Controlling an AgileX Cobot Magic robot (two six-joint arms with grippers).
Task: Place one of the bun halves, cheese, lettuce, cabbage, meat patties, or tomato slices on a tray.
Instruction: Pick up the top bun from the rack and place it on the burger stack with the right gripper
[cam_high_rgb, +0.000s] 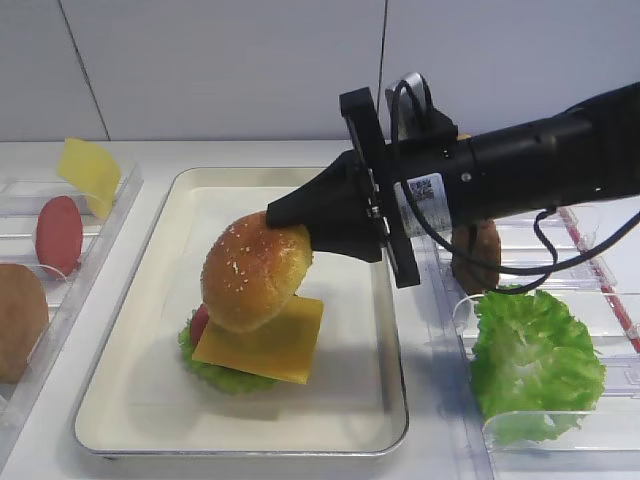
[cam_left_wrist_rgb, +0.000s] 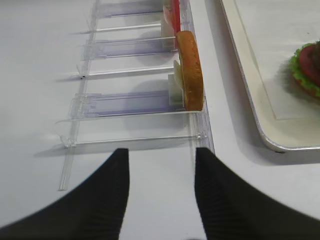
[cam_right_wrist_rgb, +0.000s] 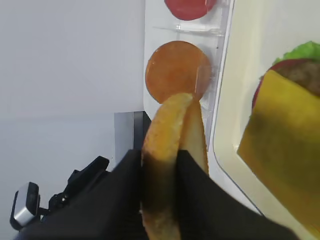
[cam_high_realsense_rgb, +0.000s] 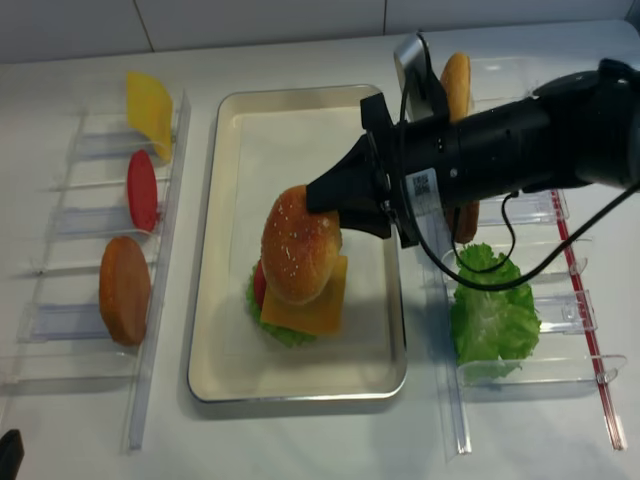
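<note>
Reaching leftward over the tray, right gripper clamped on tilted bun top.

left rack: clear plastic, slotted — left side of the overhead frame
right rack: clear plastic, slotted, red strip along its outer edge — right side of frame
table: white, plain
wall: pale panels, dark seams, top of frame
</note>
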